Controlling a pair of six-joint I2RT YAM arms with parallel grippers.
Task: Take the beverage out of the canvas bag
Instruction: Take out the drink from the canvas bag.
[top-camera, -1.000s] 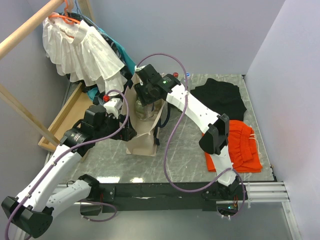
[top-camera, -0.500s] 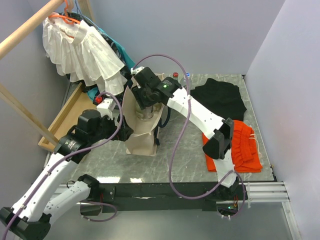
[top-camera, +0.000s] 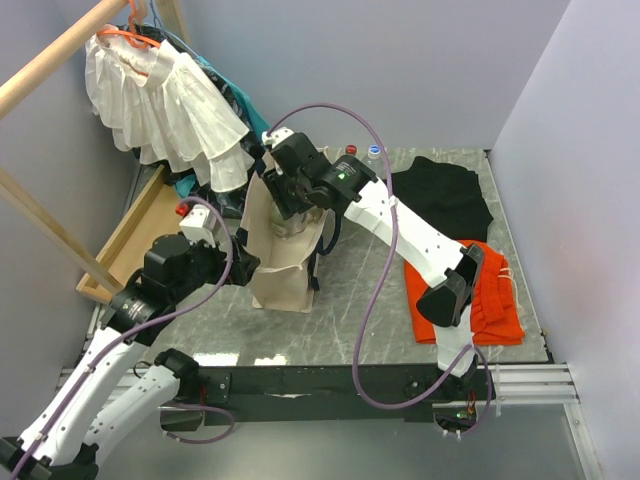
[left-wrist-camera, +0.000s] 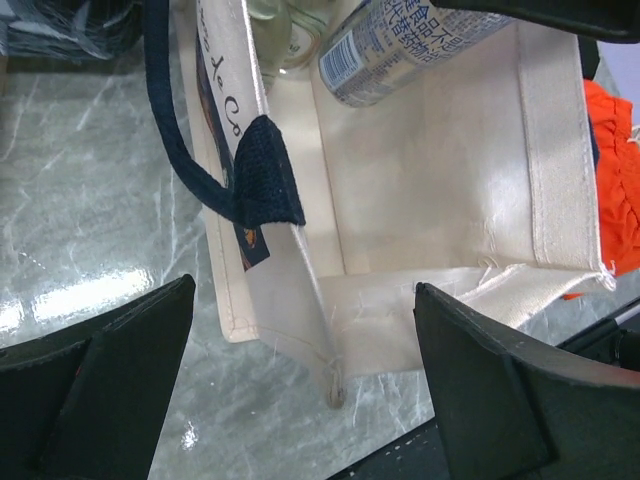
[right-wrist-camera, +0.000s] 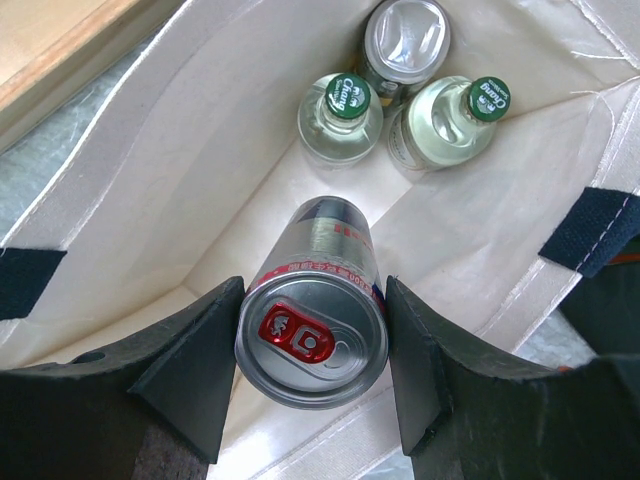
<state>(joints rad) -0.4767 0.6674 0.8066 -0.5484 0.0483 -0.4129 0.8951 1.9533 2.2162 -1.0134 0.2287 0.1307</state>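
Right claw (right-wrist-camera: 310, 362) grips the silver can (right-wrist-camera: 318, 255) inside the canvas bag (right-wrist-camera: 160, 170); best lifted straight up, clearing the rim. Left claw (left-wrist-camera: 305, 330) gapes open astride its corner.

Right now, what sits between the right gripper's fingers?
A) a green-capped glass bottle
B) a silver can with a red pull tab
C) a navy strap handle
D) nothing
B: in the right wrist view the right gripper is closed on the silver can, with a finger against each side of it, while the green-capped bottles stand deeper in the canvas bag.
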